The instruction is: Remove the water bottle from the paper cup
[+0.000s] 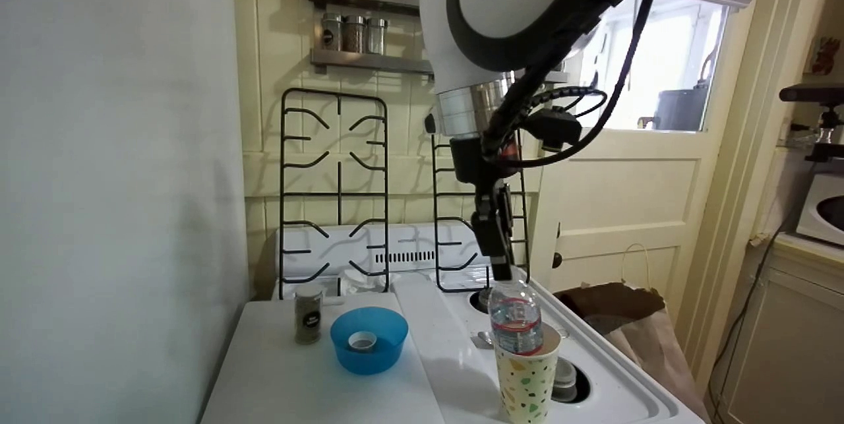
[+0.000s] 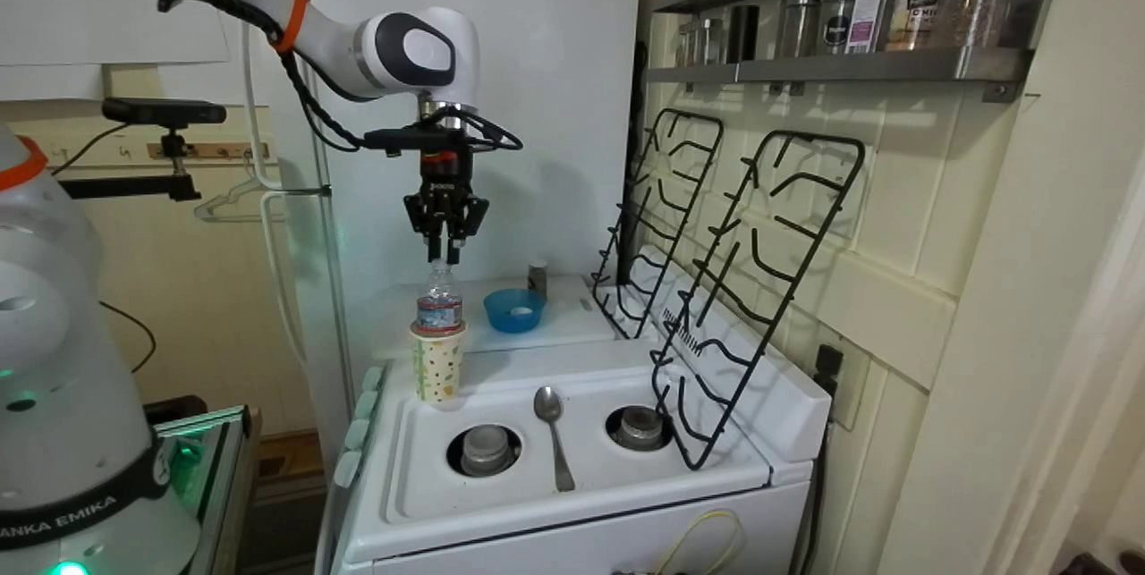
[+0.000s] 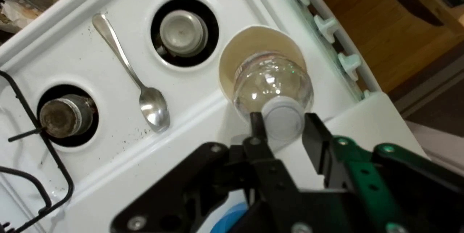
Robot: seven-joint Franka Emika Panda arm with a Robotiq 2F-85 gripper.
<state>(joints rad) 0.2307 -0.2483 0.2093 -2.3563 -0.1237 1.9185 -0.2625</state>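
Gripper (image 2: 444, 257), left of centre in an exterior view, is clenched on the white cap (image 3: 284, 118) of the water bottle (image 2: 439, 314), one finger to each side. The bottle stands nearly upright, its lower part inside the paper cup (image 2: 436, 371), its label showing above the rim in both exterior views. That cup rests on the stove (image 2: 420, 490). In the wrist view a spoon (image 3: 148, 97) lies to its left, between two burners (image 3: 183, 32). At the lower centre of an exterior view, a blue bowl (image 1: 369, 363) holds a small white piece (image 1: 362, 342), with a spice jar (image 1: 308, 324) just left of it. Two black grates (image 1: 339, 194) lean at the back.
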